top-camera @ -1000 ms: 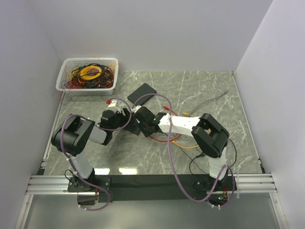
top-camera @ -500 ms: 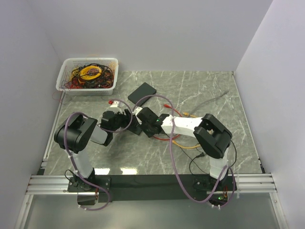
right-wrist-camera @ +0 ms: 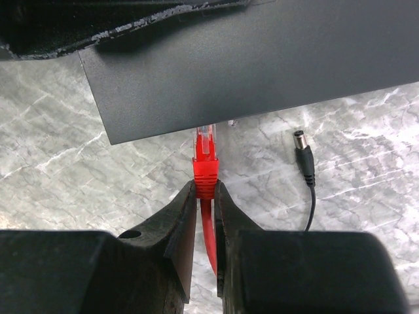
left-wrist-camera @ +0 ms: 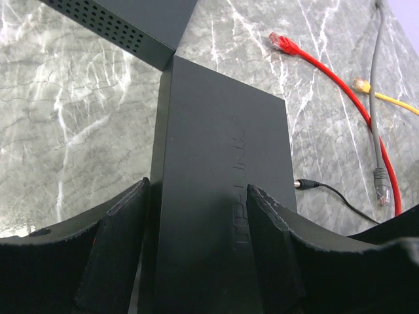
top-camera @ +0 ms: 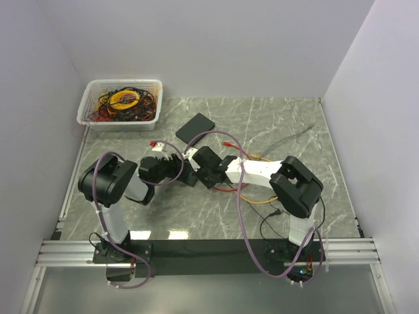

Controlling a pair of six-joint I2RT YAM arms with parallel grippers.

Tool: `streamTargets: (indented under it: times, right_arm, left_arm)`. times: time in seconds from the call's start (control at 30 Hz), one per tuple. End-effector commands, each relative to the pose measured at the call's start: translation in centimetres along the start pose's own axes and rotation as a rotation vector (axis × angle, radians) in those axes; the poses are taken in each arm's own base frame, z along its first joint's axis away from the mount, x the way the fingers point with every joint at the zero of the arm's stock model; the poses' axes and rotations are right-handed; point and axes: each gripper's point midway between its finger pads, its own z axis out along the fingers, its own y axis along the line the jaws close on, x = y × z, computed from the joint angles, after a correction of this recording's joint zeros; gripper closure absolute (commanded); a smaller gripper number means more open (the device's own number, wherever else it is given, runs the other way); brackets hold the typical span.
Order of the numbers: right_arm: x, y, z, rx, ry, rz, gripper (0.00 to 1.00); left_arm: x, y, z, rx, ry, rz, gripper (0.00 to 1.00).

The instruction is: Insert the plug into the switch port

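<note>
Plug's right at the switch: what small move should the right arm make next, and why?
Probably ease the right end effector straight forward a little: the red plug it pinches has its clear tip just meeting the switch edge, roughly lined up but not seated, while the left end effector clamps the switch body.

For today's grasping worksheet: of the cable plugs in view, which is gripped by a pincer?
The red Ethernet plug at the switch, pinched in the right pincer. The second red plug, yellow plug and grey plug lie loose on the table.
</note>
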Motion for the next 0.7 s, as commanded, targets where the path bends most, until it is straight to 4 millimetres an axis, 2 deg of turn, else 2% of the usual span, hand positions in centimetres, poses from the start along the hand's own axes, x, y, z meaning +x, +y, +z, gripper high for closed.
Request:
streamTargets:
  times: [0.0, 0.17, 0.33, 0.47, 0.6, 0.67]
  right_arm:
    - [-9.1, -0.8, -0.8, 0.017, -0.297, -0.029, 1.0]
    - [-10.5, -0.1, -1.5, -0.06, -0.358, -0.065, 1.0]
    - [-11.7, -0.3, -1.5, -0.059, -0.371, -0.101, 1.0]
    - [-12.7, -0.2, -1.6, -0.063, -0.395, -0.1, 1.0]
    - [-14.3, -1.0, -1.6, -0.019, -0.421, -0.063, 1.0]
    - [-14.3, -1.4, -1.3, 0.005, -0.416, -0.028, 1.0]
  left_arm:
    - [9.6, -4.3, -3.3, 0.195, 0.342, -0.103, 0.35]
    - [10.2, -5.7, -3.4, 0.272, 0.367, -0.067, 0.35]
    - [10.9, -6.8, -2.9, 0.298, 0.409, -0.03, 0.36]
    - [11.1, -6.9, -2.8, 0.303, 0.42, -0.032, 0.36]
    - [11.4, -6.5, -2.6, 0.28, 0.43, -0.039, 0.37]
    - [11.4, -6.1, -2.3, 0.262, 0.434, -0.042, 0.37]
